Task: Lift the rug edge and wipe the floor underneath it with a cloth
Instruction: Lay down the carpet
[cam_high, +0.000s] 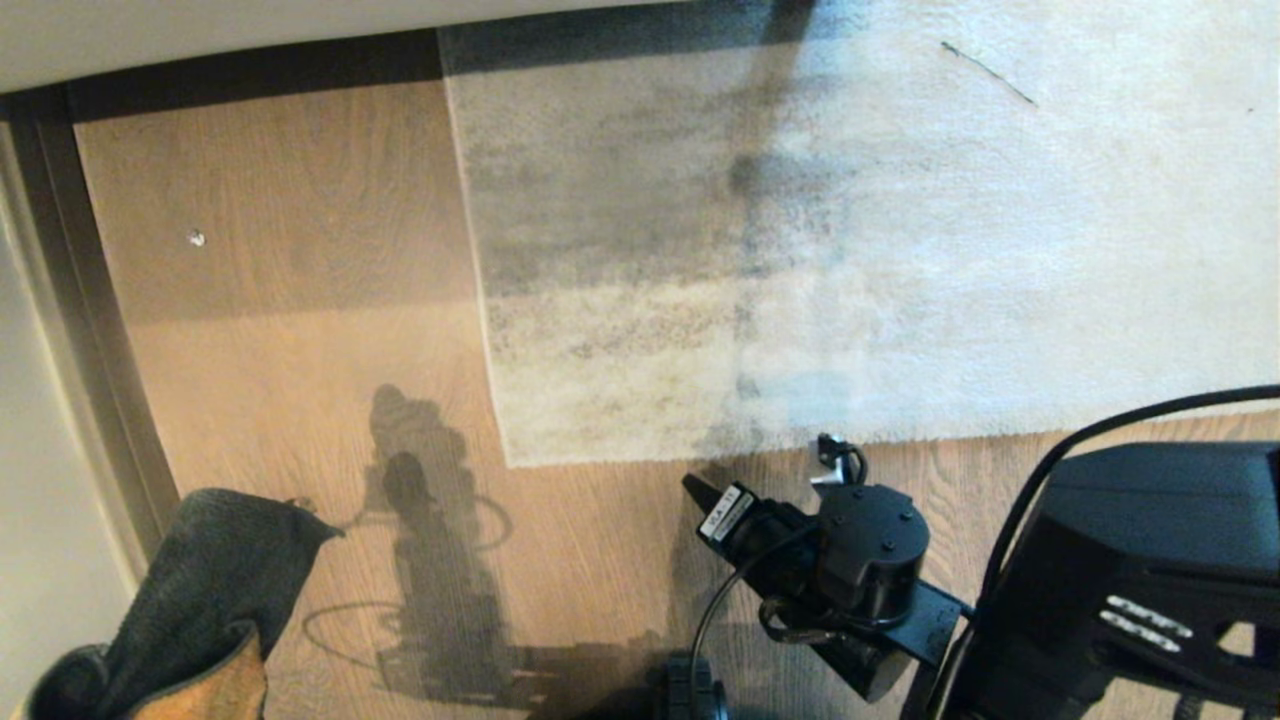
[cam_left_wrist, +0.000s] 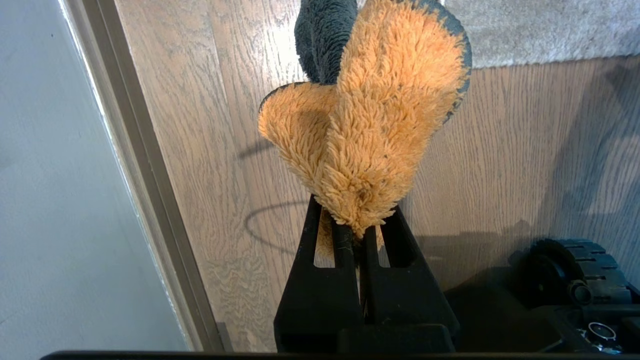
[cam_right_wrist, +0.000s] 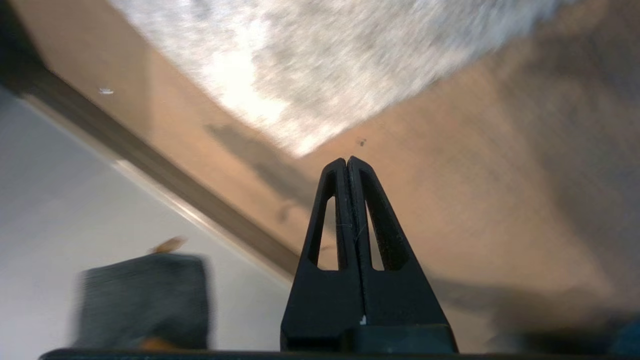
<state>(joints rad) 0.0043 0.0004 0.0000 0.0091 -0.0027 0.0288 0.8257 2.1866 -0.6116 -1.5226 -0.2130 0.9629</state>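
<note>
- Two grippers are at work over the floor (cam_high: 300, 400), light brown wood-grain planks running up to a dark strip along the pale wall on the left
- left gripper (cam_left_wrist: 361, 235) is clamped tight on the cloth (cam_left_wrist: 370, 125), its black fingers (cam_left_wrist: 345, 260) pinching the bunched root of the rag
- from the left wrist view the cloth fans out beyond the fingertips, shaggy mustard-orange face toward the camera, dark grey face and trim showing behind and round the rim
- in the head view that same cloth shows at the lower left corner, dark grey on top with a tan fold beneath, held off the rug and well apart from it
- right gripper (cam_right_wrist: 347, 161) has its two black fingers pressed flat together with nothing between them
- it points at bare planks just short of the rug edge (cam_high: 700, 452), and its tip sits near the square corner of the rug in the right wrist view, not touching it
- rug edge lies flat on the floor, light grey short pile mottled with darker grey patches, its near border running straight across in front of the right arm
- right arm (cam_high: 850, 560) carries a small white label near the wrist; only the finer printing on it is too small to read
- one small pale speck (cam_high: 196, 238) lies on the planks left of the rug
</note>
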